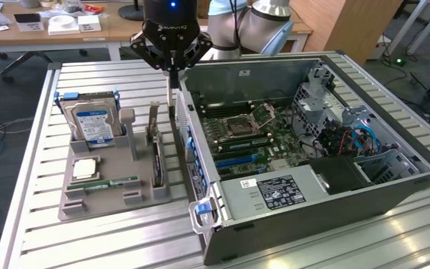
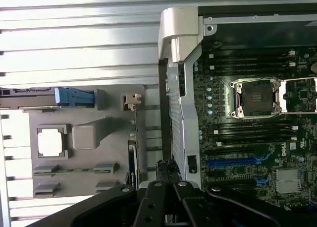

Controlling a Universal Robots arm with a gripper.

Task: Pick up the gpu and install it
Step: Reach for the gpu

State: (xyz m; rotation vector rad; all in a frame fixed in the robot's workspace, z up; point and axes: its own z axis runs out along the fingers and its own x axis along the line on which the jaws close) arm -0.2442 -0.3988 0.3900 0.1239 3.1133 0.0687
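Zero grip so far. Exterior view: the gripper (image 1: 171, 84) is hanging shut and empty just beside the gpu (image 1: 157, 161), which is standing on edge in the tray (image 1: 103, 199), on the exterior view's left of the case (image 1: 275, 190). Wrist view: the gripper (image 2: 167, 170) is hovering between the gpu (image 2: 132, 162) and the case. I'm guessing it's light, stiff and fragile, so pinching the top edge looks safest.

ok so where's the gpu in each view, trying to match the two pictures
Exterior view: the gpu stands on edge in the grey tray, on the side nearest the computer case.
Wrist view: the gpu shows edge-on as a thin dark strip on the grey tray, on the side nearest the computer case.
Shared landmark: the silver cpu lying flat on the tray.
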